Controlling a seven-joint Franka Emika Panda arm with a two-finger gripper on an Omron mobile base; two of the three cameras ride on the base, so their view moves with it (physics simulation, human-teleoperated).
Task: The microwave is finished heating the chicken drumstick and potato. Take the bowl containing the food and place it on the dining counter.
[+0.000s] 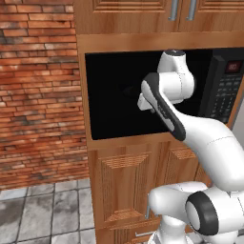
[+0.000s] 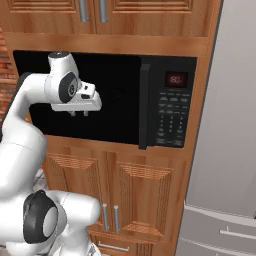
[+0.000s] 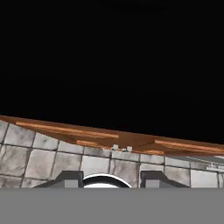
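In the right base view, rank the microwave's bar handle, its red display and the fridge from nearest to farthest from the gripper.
From the gripper, going right:
1. Bar handle, at the dark door's right edge.
2. Red display, atop the keypad panel.
3. Fridge, grey, far right.

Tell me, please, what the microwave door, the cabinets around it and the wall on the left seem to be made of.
The microwave door looks like dark, smooth glass, plain black with no grain. The cabinets look like varnished wood, orange-brown with carved raised panels. The wall looks like rough red brick with pale mortar lines. All is rendered, so this is appearance only.
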